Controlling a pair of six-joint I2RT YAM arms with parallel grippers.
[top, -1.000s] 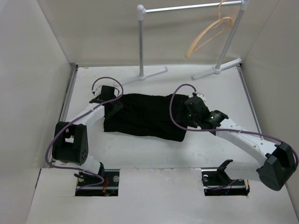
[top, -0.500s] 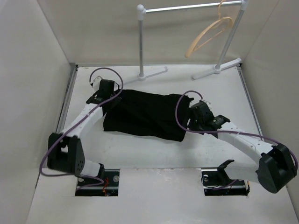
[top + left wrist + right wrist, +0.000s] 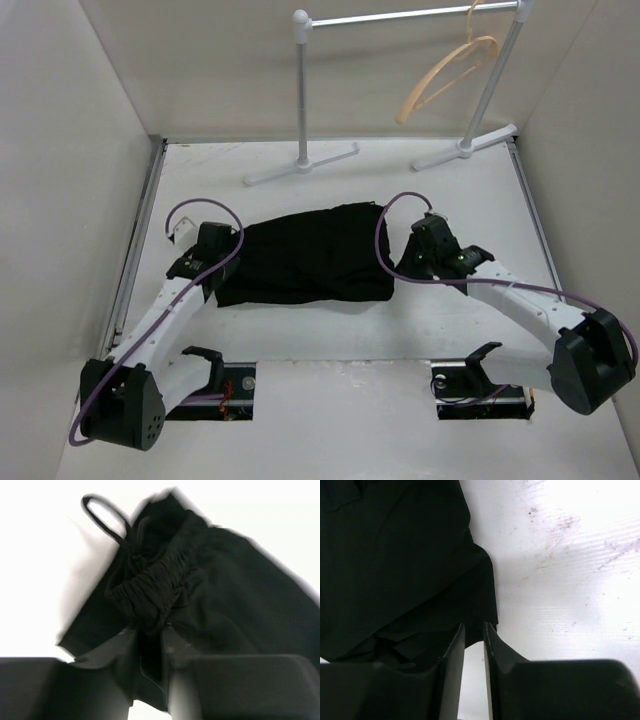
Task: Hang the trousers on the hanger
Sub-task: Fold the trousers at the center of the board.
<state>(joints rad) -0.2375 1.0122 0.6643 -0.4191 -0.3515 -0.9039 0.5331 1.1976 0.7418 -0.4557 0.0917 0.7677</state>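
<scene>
The plain black soft-fabric trousers lie bunched in a low, rumpled heap in the middle of the matte white table, stretched between the two arms. Their surface is dull and creased into shallow folds.

In the left wrist view, the left gripper is clenched on the garment's ruched elastic waistband. The gathered cloth wells up in a thick ridge from between the dark, smooth fingers. A thin black drawstring loop trails off onto the bright tabletop.

At the other end of the garment, the right gripper has its flat dark fingers drawn to a narrow slot at the cloth's edge. A corner of the trousers lies below the tips, not pinched between them.

The slim light tan wooden-looking hanger, a curved triangle, hangs tilted from the silver metal rail with white feet at the far side, well apart from the trousers.
</scene>
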